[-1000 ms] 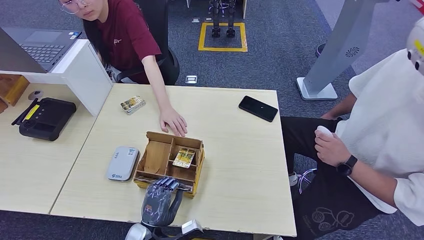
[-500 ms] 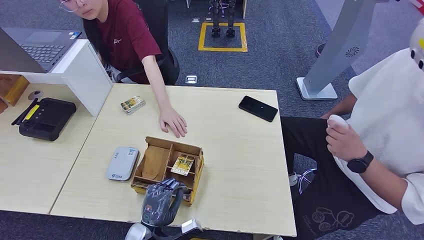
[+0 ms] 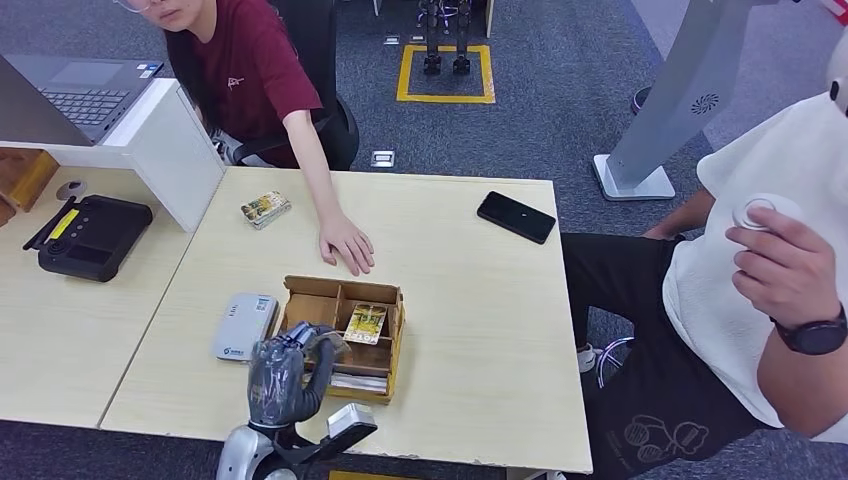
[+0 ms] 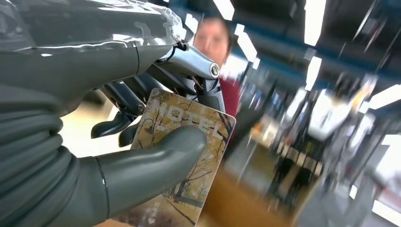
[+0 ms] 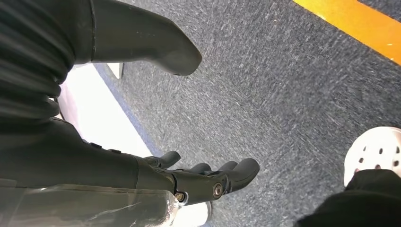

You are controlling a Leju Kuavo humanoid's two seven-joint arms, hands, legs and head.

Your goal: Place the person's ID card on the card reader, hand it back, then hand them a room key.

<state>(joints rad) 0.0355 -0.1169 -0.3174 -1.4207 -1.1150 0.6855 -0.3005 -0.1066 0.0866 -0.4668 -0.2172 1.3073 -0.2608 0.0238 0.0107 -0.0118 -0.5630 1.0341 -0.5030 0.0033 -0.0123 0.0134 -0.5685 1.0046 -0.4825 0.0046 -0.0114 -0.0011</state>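
robot's left hand (image 4: 118, 142) pinches a printed hotel room key card (image 4: 182, 165) near the table's (image 3: 480, 330) front edge; the seated person's resting hand (image 3: 347, 243) lies beyond the wooden tray (image 3: 392, 335), toward the far edge.

**Light wood table and the items resting on it**

The pale wood-grain table (image 3: 470, 330) carries a compartmented wooden organiser box (image 3: 340, 335) near its front edge. Just beside the box, on the robot's left, lies a white card reader (image 3: 246, 326). A small printed card pack (image 3: 265, 209) sits near the far left corner, and a black smartphone (image 3: 516, 216) lies face up towards the far right. A seated person's hand (image 3: 346, 243) rests flat on the surface just beyond the box. An adjoining desk (image 3: 60, 330) on the left bears a black handheld terminal (image 3: 92, 236).
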